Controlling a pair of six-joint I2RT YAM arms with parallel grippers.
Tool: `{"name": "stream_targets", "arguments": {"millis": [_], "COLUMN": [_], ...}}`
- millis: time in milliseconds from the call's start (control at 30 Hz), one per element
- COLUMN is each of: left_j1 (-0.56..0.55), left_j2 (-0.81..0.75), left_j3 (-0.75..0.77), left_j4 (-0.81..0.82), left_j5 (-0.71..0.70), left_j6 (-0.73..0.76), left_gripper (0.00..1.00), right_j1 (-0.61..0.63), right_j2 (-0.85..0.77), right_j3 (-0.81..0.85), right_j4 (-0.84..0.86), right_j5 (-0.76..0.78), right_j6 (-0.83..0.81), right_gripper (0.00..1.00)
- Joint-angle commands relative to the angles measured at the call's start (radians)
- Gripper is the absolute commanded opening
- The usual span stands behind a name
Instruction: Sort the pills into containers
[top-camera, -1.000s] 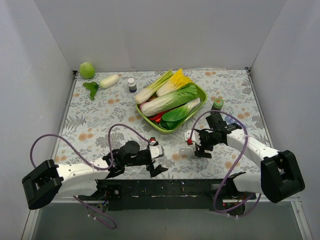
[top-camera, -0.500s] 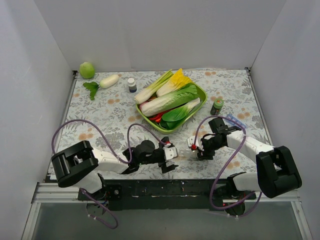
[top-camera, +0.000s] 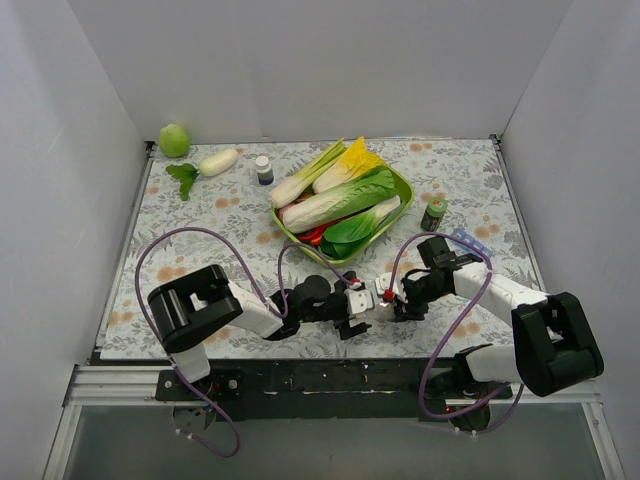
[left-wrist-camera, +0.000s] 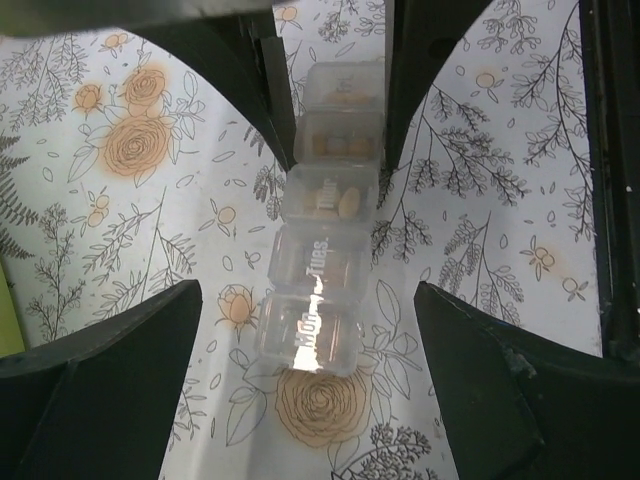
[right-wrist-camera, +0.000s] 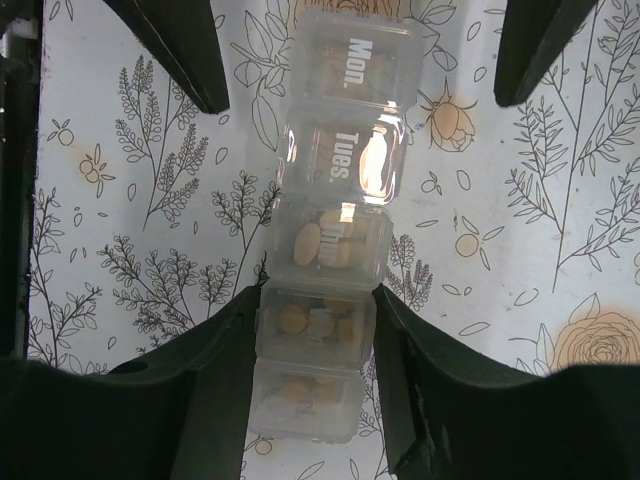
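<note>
R gripper (right-wrist-camera: 317, 300) clamps containers (right-wrist-camera: 335, 170), long axis L-R.

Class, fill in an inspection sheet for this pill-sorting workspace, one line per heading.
Surface: floral table cover, flat.
Job's things: clear pill organizer lying between both grippers; tan pills in three compartments.
Clutter: green tray of vegetables; green bottle; white bottle; radish; round green vegetable.
Grippers: right gripper shut on the organizer; left gripper open around the other end.
Cables: purple cables loop above both arms.
Surroundings: white walls on three sides.
</note>
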Motion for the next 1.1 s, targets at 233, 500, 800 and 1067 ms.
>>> {"name": "stream_targets", "arguments": {"millis": [233, 500, 800, 1067], "left_j1": [-0.035, -0.044, -0.041, -0.022], "left_j2": [0.077, 0.106, 0.089, 0.065], "left_j3": [0.084, 0.101, 0.092, 0.046], "left_j4": [0.017, 0.013, 0.042, 0.093], "left_j5": [-0.021, -0.043, -0.056, 0.013], "left_j6": [-0.008, -0.005, -0.114, -0.301], "left_gripper": [0.67, 0.36, 0.16, 0.07], "right_j1": [-0.001, -0.001, -0.003, -0.003], "right_j2": [-0.016, -0.014, -0.017, -0.037], "right_j3": [-0.005, -0.007, -0.030, -0.053], "right_j4": [0.016, 0.022, 0.053, 0.096], "right_j5": [-0.063, -0.063, -0.040, -0.021], "right_j6": [0.019, 0.029, 0.032, 0.045], "right_gripper": [0.41, 0.41, 0.39, 0.39]}}
